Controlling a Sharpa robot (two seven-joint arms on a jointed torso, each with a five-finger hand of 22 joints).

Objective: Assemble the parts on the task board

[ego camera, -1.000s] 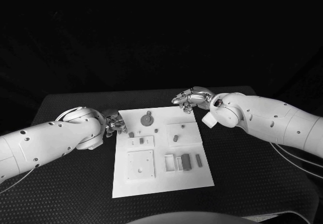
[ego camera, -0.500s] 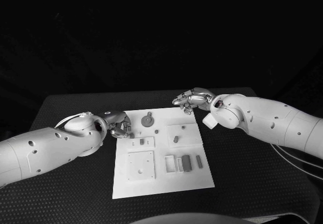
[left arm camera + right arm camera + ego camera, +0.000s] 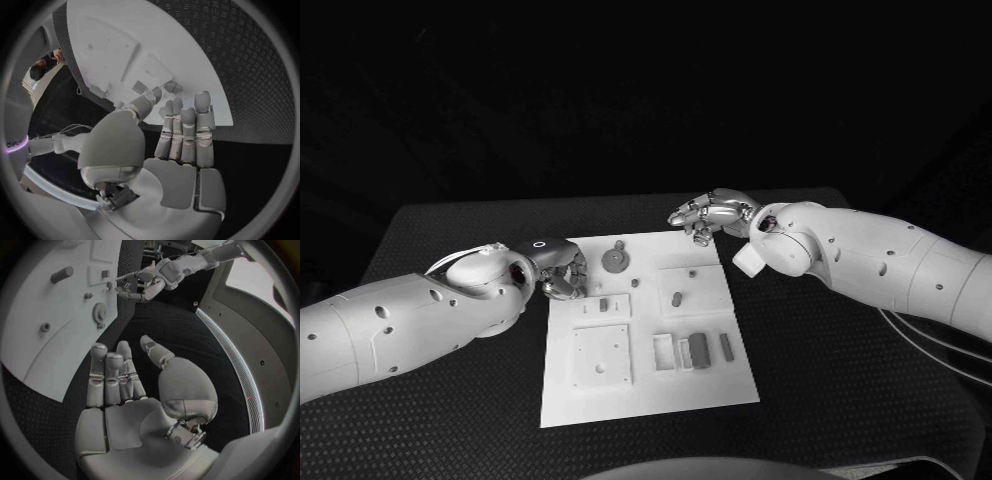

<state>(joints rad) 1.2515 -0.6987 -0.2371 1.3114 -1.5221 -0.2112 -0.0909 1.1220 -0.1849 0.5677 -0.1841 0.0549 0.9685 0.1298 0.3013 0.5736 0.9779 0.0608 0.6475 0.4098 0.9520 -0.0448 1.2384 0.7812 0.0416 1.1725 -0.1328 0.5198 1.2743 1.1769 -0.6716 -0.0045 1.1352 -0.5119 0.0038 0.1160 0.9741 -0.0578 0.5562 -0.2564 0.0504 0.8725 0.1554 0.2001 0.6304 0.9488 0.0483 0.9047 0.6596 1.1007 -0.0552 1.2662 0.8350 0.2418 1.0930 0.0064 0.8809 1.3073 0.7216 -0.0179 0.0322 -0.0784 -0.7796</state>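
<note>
The task board (image 3: pixel 646 330) lies flat in the middle of the black table (image 3: pixel 848 360), and the assembly looks barely begun. A toothed gear (image 3: pixel 613 258) sits near the board's far end, a small peg (image 3: pixel 676 297) stands in a square block at mid-board, and several loose parts (image 3: pixel 698 348) lie side by side nearer the robot, apparently not yet fitted. The left hand (image 3: pixel 560 272) hovers at the board's left edge beside the gear, fingers bent and close together, holding nothing. The right hand (image 3: pixel 710 213) waits at the far right corner, likewise empty with fingers bent. Most placing seems left to do.
</note>
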